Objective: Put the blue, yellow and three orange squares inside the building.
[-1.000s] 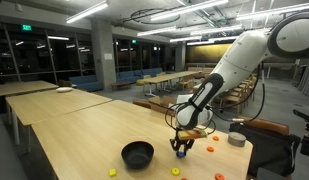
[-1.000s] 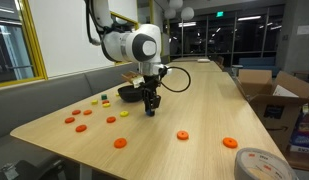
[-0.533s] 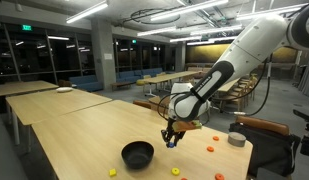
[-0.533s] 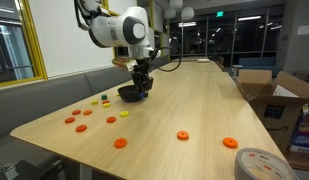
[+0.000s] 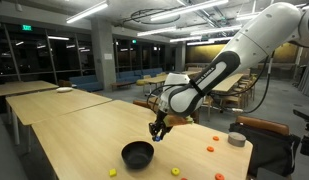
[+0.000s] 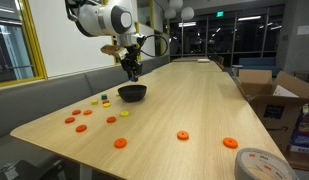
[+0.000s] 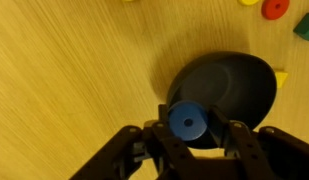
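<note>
My gripper is shut on a blue disc with a centre hole, held above the near rim of a black bowl. In both exterior views the gripper hangs a little above and beside the bowl. Orange discs and a yellow piece lie on the wooden table. The inside of a building is in view.
More orange discs and a green piece lie near the table's edge by the bench. A tape roll sits at a table corner. In the wrist view a red disc and a green piece lie beyond the bowl.
My gripper has risen from the table with the blue disc and moved across to hang over the black bowl.
</note>
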`<action>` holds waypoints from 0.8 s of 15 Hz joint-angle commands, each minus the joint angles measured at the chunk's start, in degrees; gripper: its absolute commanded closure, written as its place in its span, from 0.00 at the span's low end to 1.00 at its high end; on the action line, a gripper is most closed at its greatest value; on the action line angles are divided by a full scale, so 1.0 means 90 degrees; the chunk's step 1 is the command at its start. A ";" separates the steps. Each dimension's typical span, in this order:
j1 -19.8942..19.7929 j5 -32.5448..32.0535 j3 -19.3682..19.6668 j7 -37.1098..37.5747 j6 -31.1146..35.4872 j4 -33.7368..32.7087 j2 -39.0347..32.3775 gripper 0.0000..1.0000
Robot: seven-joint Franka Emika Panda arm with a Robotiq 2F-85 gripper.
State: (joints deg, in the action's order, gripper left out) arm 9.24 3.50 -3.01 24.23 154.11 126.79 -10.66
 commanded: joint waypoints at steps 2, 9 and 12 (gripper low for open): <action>-0.0148 0.0594 -0.0320 -0.0837 0.0236 -0.0558 -0.0392 0.80; -0.0514 0.1660 -0.0756 -0.2093 -0.0027 -0.1331 -0.1112 0.80; -0.0590 0.1684 -0.0752 -0.2178 -0.0191 -0.1491 -0.1312 0.31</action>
State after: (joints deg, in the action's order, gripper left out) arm 5.36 17.22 -8.84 6.68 154.54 116.67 -20.36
